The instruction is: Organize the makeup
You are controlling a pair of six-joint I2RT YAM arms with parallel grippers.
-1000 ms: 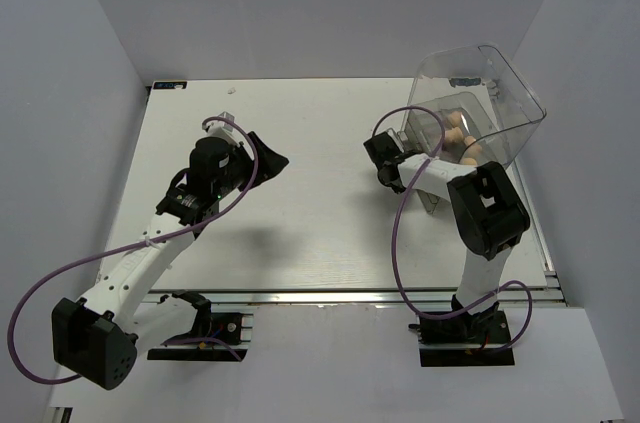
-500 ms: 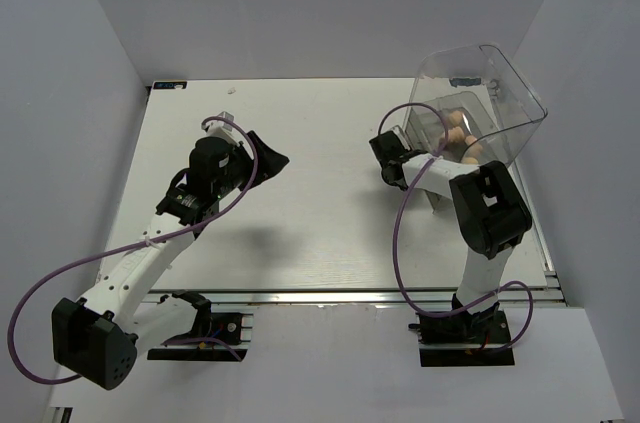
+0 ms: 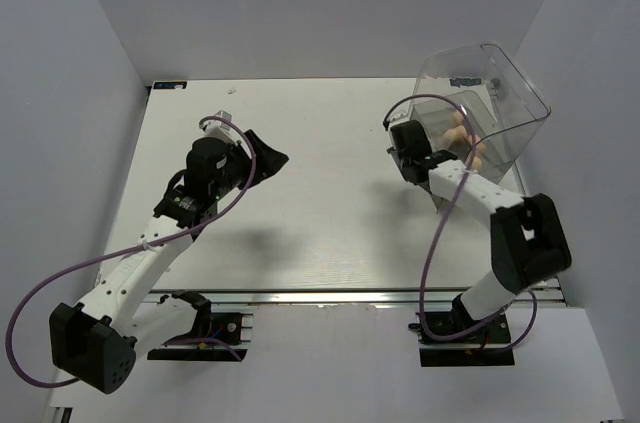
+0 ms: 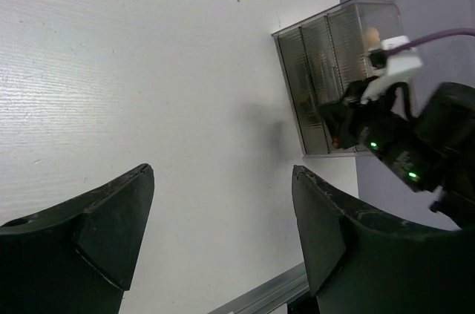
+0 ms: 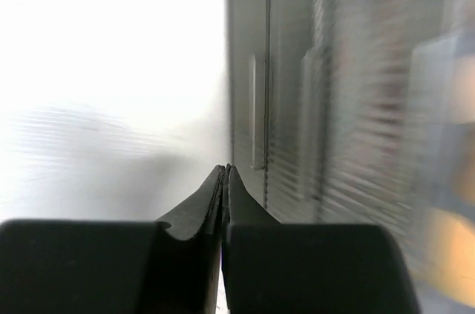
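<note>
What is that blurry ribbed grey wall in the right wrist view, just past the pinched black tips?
Observer: From above, it is a tall clear plastic drawer box standing on the right side of the table.
Operator: And the orange blobs at my right edge?
Observer: Those are peach sponges lying inside that box.
Operator: Where is the other arm?
Observer: The left gripper hangs open over the left part of the table, well apart from the box and holding nothing.
</note>
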